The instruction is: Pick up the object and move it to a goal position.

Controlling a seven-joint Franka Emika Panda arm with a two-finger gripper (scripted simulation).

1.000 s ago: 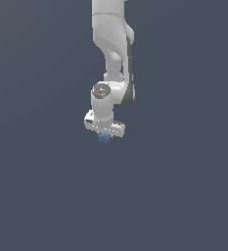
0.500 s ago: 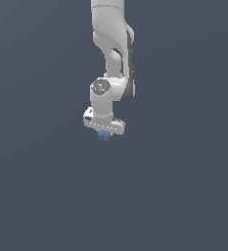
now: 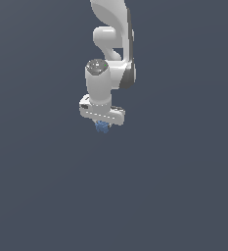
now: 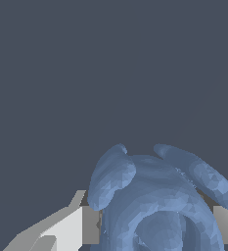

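Note:
The object is a small blue lumpy clump (image 3: pixel 102 127) held just under my white gripper (image 3: pixel 102 126) in the exterior view, near the middle of the picture. In the wrist view the blue clump (image 4: pixel 157 201) fills the space between my two fingers (image 4: pixel 88 225), which press on it from both sides. The gripper (image 4: pixel 157 226) is shut on the clump. The white arm rises above it toward the top of the exterior view. No goal marker shows in either view.
A plain dark grey surface (image 3: pixel 47 186) fills the background in both views. No other objects show.
The gripper with the blue clump has moved slightly upward and a little toward the exterior view's left. It stays shut on the clump.

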